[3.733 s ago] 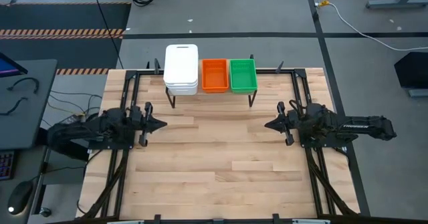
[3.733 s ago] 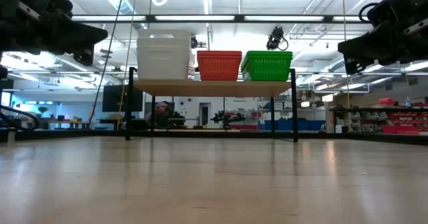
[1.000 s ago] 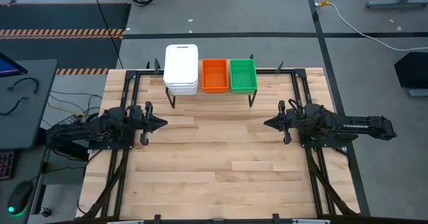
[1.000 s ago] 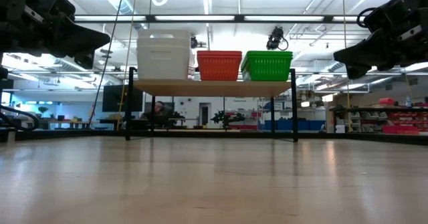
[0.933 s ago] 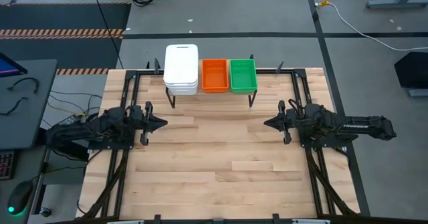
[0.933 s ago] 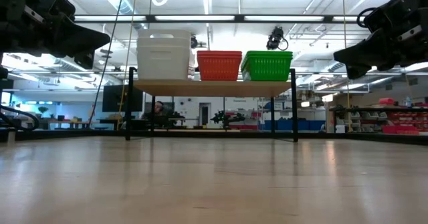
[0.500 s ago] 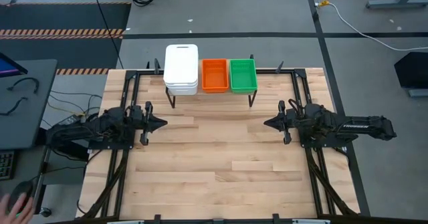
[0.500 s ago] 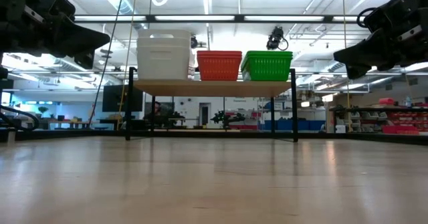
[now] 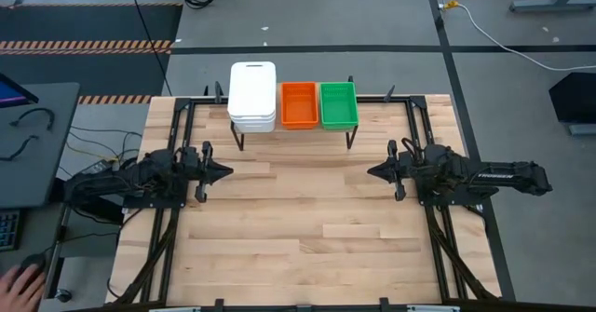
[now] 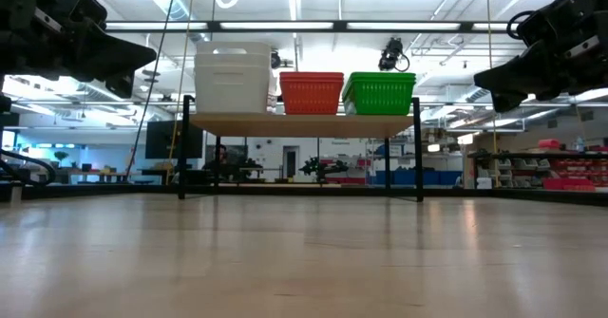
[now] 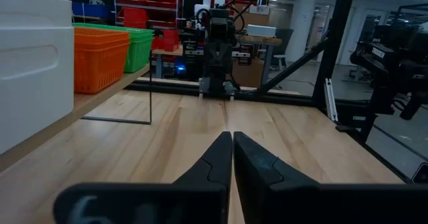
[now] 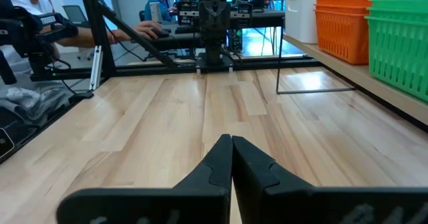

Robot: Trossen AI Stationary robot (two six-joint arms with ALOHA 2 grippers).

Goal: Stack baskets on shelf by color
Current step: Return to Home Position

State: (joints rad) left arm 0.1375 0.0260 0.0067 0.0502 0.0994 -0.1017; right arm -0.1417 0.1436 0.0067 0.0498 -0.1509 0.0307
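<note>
Over on the left side of the table [image 9: 298, 237], the left gripper [image 9: 227, 172] hangs above the wood, fingers pressed together into one point and holding nothing, aimed straight across at its partner. Ahead of that tip and off toward the far edge stands the shelf [image 10: 299, 121], well apart from both arms. All the baskets are up on it in a single row that runs parallel to the line between the two grippers. Nearest the left gripper are the white baskets [image 9: 252, 93]: solid-walled, nested, the biggest and tallest stack. Just beside them, in the middle, come the orange baskets [image 9: 299, 104], a lower stack with slotted walls and an open top. Then the green baskets [image 9: 338, 104], same size, same slotted walls, close against the orange and the nearest stack to the right gripper [image 9: 372, 172]. Every stack sits upright and level, its long axis running from the near edge to the far edge, square across the direction the fingers point. And the right gripper mirrors the left: closed tight, empty, hovering above the table, tip facing the left gripper.
</note>
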